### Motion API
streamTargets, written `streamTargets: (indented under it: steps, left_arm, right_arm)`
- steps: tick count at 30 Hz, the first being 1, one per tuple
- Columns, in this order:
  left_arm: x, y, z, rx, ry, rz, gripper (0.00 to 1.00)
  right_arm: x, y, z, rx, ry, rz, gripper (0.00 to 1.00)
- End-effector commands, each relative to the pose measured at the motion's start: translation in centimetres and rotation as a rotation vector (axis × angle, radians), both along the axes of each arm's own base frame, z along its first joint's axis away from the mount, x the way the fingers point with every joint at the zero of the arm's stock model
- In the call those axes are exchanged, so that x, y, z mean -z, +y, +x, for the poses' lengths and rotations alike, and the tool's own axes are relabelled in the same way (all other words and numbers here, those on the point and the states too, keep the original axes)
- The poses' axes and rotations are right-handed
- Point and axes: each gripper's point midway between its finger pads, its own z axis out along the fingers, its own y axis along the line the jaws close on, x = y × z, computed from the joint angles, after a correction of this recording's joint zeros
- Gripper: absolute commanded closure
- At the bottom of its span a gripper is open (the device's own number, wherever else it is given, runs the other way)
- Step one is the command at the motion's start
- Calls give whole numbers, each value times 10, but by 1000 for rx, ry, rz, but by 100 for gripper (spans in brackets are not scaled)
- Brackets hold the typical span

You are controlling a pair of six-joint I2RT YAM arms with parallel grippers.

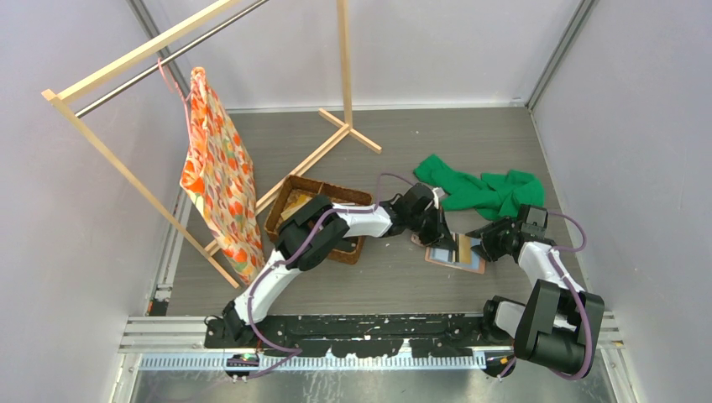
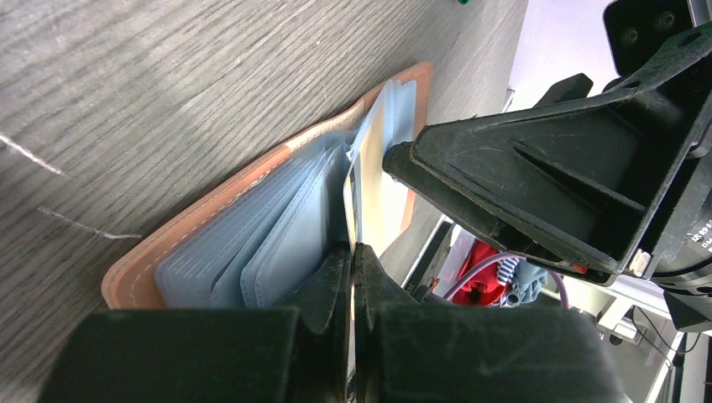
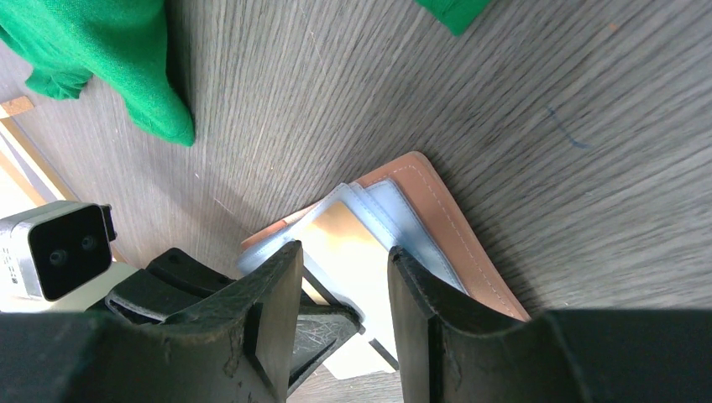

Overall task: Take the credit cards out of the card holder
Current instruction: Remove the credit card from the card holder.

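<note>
The left gripper (image 1: pixel 438 228) is pressed together on the edge of a cream credit card (image 2: pixel 375 180) raised from the pale blue sleeves, so extraction is judged under way. A straight pull along the sleeve is called for next. The card holder (image 1: pixel 454 253) lies open on the table (image 1: pixel 403 151), at four o'clock from the basket (image 1: pixel 332 186), with its long axis from ten to four o'clock and its pockets upward. The right gripper (image 1: pixel 484 245) is spread over it.
</note>
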Motion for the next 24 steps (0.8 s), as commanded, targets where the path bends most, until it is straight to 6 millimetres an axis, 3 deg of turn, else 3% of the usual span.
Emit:
streamTargets:
  steps: [1,14,24]
  left_arm:
    - [23,15,0,-20,4,85,99]
    - [24,46,8,-44,33,93,100]
    - [13,65,10,-33,-9,136,100]
  right_arm:
    - [33,13,-47,-15,200,36,52]
    - [33,12,-45,-13,201,30,52]
    - [33,12,-45,-13,203,29,52]
